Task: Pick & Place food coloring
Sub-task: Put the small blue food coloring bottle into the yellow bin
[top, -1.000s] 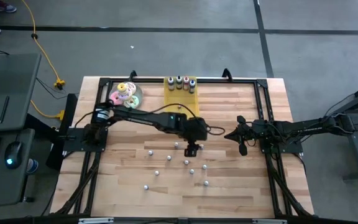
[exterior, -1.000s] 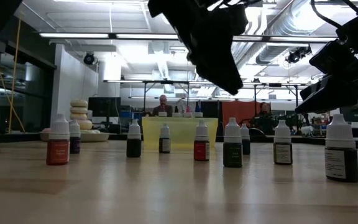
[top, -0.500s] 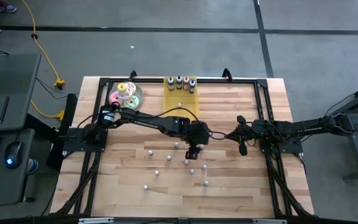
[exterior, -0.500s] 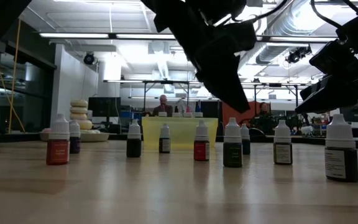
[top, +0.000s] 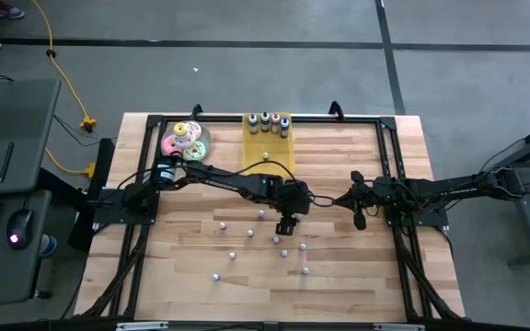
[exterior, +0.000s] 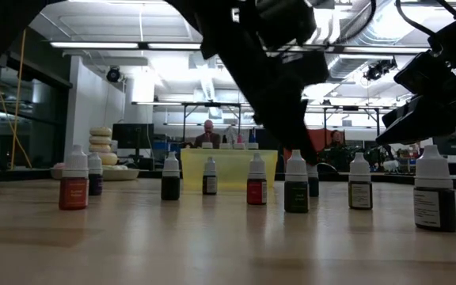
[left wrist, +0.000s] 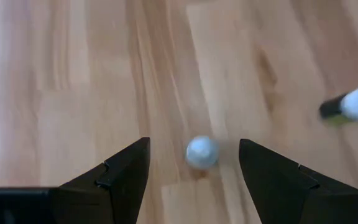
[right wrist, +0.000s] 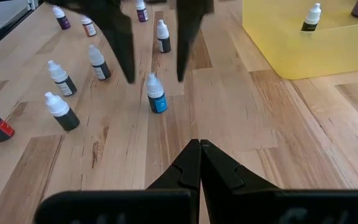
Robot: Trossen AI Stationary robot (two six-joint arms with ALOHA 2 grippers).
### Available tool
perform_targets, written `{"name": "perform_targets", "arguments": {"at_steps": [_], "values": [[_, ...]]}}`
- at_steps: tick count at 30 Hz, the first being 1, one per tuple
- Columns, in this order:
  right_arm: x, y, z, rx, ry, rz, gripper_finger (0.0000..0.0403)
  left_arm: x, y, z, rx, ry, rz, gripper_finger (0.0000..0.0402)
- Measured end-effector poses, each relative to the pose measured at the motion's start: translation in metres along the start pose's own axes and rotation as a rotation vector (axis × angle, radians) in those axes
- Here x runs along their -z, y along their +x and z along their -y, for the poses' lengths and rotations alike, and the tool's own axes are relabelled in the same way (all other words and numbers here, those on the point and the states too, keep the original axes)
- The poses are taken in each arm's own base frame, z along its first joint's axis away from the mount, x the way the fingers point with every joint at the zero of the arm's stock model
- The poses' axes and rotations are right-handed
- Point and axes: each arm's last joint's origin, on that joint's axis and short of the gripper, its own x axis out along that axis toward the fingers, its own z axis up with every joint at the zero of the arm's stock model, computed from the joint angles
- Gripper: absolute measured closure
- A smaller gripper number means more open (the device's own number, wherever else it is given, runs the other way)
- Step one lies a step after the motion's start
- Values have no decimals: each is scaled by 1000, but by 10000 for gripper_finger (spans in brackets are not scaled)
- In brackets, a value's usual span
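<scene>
Between the left pincer's (left wrist: pixel 194 180) spread fingers stands a blue food coloring bottle (left wrist: pixel 201 152), ungripped.

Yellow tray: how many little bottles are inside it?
5 bottles. Four stand in a row at the yellow tray's far end, and one stands alone near its middle. The left arm crosses by the near edge, so another could hide there.

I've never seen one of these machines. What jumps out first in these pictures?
The left arm reaches to the middle of the wooden table, its open end effector poised right over a small blue dropper bottle. Around it, tiny food coloring bottles stand scattered upright over the wood. At the far edge sit a yellow tray holding more bottles and a plate of pastel donuts, while the right end effector waits shut beside.
</scene>
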Motion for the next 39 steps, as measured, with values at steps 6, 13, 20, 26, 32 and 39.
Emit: {"name": "perform_targets", "arguments": {"at_steps": [6,13,20,26,32,39], "values": [[0,0,0,0,0,0,402,1,4,0,11,-10,7,160],[0,0,0,0,0,0,402,2,5,-2,22,-15,7,160],[0,0,0,0,0,0,402,2,5,-2,22,-16,6,183],[0,0,0,0,0,-1,402,2,5,-2,32,-16,8,235],[0,0,0,0,0,0,402,2,5,-2,34,-15,7,264],[0,0,0,0,0,0,402,6,12,-2,36,-13,-7,267]]}}
